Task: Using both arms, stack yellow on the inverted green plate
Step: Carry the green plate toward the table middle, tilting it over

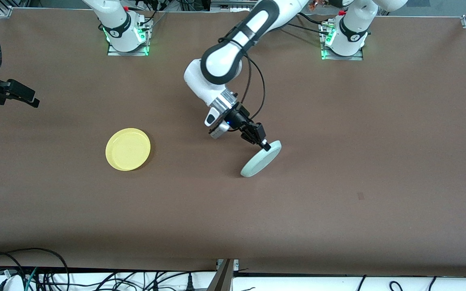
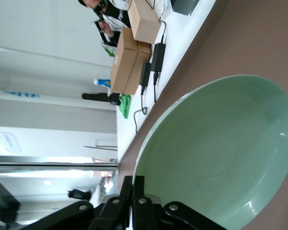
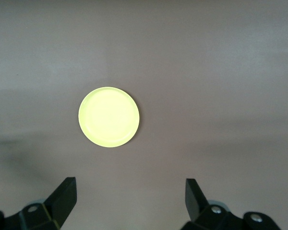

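The green plate (image 1: 259, 159) hangs tilted steeply near the table's middle, its low edge above the table and its raised edge in my left gripper (image 1: 264, 145). The left gripper is shut on that rim. In the left wrist view the plate's hollow face (image 2: 221, 153) fills the lower right of the frame, with the left gripper (image 2: 138, 184) pinching its edge. The yellow plate (image 1: 128, 149) lies flat, rim up, toward the right arm's end. My right gripper (image 1: 34, 101) hangs open and empty high over that end of the table. The right wrist view shows the right gripper (image 3: 129, 184) wide open with the yellow plate (image 3: 109, 116) below it.
The brown table (image 1: 338, 202) carries only the yellow plate. Cables and a white ledge (image 1: 95, 281) run along the edge nearest the front camera. The arm bases (image 1: 126, 36) stand at the farthest edge.
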Robot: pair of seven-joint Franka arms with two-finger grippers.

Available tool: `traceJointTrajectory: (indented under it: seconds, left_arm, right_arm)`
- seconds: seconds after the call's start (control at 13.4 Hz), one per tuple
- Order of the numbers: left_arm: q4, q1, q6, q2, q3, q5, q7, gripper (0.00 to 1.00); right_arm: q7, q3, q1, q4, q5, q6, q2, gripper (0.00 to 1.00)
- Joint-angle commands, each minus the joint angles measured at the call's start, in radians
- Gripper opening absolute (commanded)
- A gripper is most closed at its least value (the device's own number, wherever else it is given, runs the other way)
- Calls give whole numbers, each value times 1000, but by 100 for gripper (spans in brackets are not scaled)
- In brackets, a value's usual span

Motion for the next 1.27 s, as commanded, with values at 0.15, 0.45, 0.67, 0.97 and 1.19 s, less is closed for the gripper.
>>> traceJointTrajectory:
  seconds: [0.15,0.45,0.67,0.97,1.19]
  left_arm:
    - [59,-93,-34,90,78,68,8,0]
    - [62,-132,-54,124,78,83,6,0]
    - [62,-162,-51,126,78,85,-24,0]
    - [60,-199,-49,162,76,86,-52,0]
    - [59,-216,-54,181,76,86,-96,0]
  right_arm:
    - [3,4,0,-1,-12,-4,-7,100]
    - [0,4,2,-1,-9,-5,-7,100]
    - [3,6,2,-1,-9,-5,-7,100]
    - [3,4,0,-1,-9,-5,-7,100]
    - [3,4,0,-1,-9,-5,-7,100]
